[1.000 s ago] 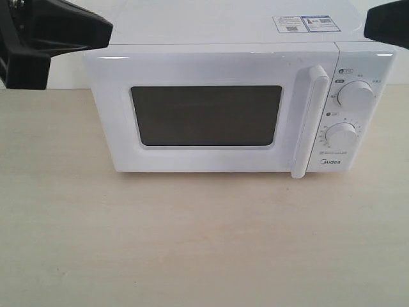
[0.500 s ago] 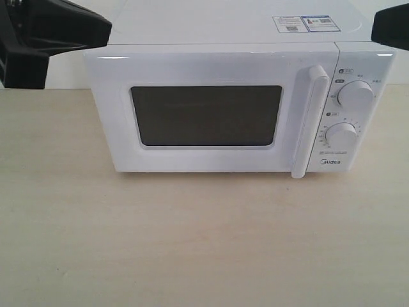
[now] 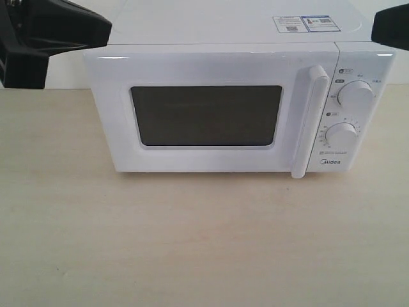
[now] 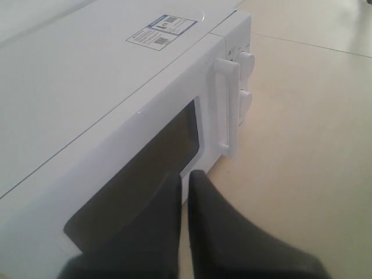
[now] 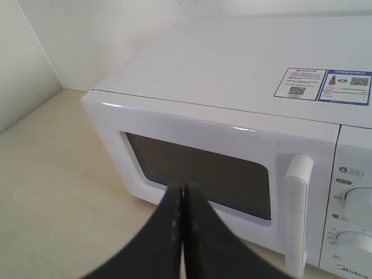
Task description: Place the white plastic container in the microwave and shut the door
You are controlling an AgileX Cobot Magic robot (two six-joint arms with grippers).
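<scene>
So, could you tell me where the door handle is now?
In the exterior view the handle stands upright on the door's right edge, between the dark window and the two dials.

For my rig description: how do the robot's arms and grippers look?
The left gripper and right gripper are matte black, each with two smooth fingers tapering to narrow tips. In the exterior view the left arm and right arm appear as black angular housings. No cables or markings show.

brand: Midea, on microwave (image 3: pixel 217 64) front under lower dial (image 3: pixel 341 135) | top stickers (image 3: pixel 303 23): print too small to read
</scene>
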